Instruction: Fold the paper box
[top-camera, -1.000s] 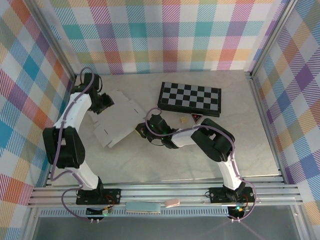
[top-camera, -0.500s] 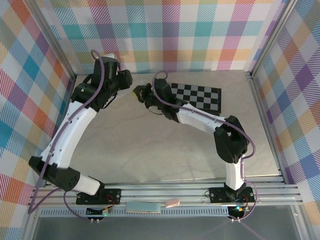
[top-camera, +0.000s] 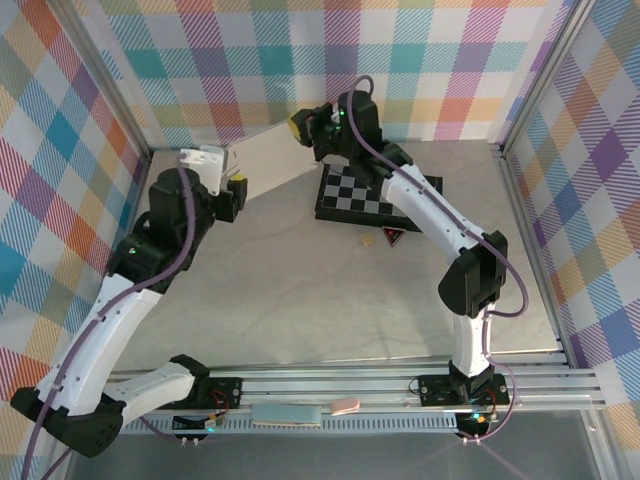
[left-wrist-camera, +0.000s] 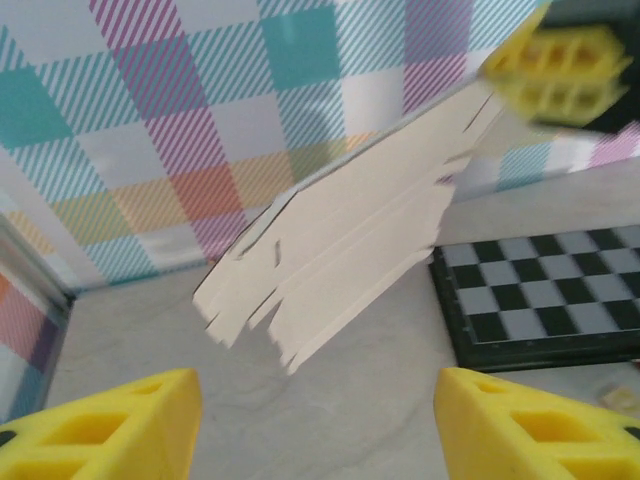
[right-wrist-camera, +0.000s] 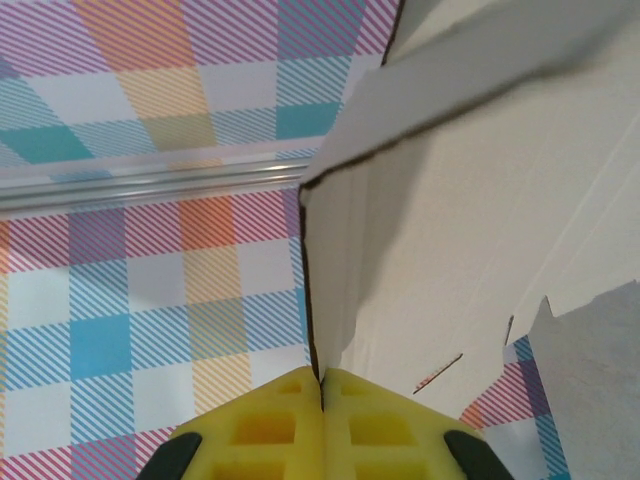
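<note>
Jaws of right gripper (right-wrist-camera: 322, 385) clamped on one paper box (left-wrist-camera: 340, 250), aloft; left gripper (left-wrist-camera: 318, 415) jaws apart, empty; one chessboard (left-wrist-camera: 540, 290).

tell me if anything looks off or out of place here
The paper box is off the table: a largely flat sheet hanging tilted in the air, pinched at one edge by the shut right gripper. The open left gripper faces it without touching.
</note>
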